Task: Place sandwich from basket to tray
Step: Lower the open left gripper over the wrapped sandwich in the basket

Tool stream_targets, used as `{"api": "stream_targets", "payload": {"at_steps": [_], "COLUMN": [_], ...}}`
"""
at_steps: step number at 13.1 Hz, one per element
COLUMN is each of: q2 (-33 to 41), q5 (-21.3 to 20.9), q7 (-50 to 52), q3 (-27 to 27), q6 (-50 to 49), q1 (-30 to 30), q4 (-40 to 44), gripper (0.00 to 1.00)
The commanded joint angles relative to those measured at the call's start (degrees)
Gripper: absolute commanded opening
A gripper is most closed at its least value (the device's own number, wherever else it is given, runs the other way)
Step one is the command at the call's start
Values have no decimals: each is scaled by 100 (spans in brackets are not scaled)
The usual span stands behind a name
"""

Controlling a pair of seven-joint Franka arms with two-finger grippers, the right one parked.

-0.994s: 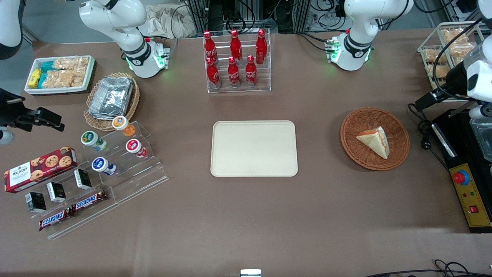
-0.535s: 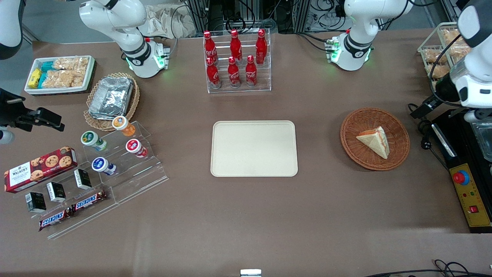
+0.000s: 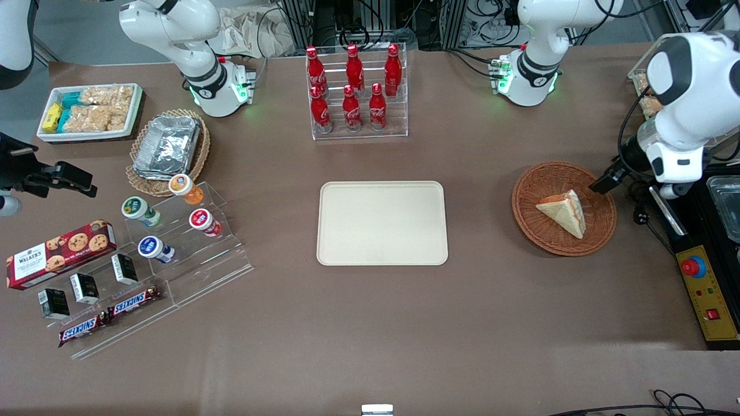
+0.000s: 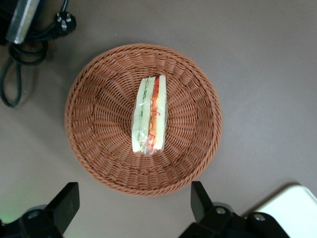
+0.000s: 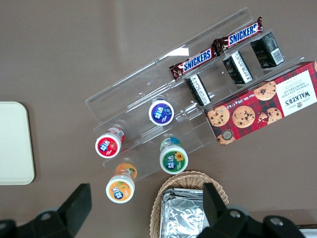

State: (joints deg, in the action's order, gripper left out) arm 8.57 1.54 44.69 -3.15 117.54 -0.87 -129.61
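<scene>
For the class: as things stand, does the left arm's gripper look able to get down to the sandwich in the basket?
Probably yes. The gripper hangs open above the basket rim, and nothing covers the sandwich.

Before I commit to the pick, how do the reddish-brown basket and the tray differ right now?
The basket is round, woven reddish-brown wicker; the tray is a smooth cream rectangle with rounded corners. The basket holds the sandwich; the tray holds nothing. The gripper hovers open above the basket, not the tray. The basket lies toward the working arm's end; the tray sits mid-table. Both rest flat on the brown table.
</scene>
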Motion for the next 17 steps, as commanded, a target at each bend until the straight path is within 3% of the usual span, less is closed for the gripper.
{"api": "stream_targets", "payload": {"at_steps": [1, 4, 11, 17], "q2": [-338, -558, -927, -1428], "q5": [66, 364, 382, 382], "q7": [285, 294, 286, 286], "q3": [-1, -1, 8, 8], "q6": [417, 892, 2737, 3757], "q1": [0, 0, 0, 0], "q4": [-91, -240, -1338, -1716], "gripper": [100, 100, 100, 100]}}
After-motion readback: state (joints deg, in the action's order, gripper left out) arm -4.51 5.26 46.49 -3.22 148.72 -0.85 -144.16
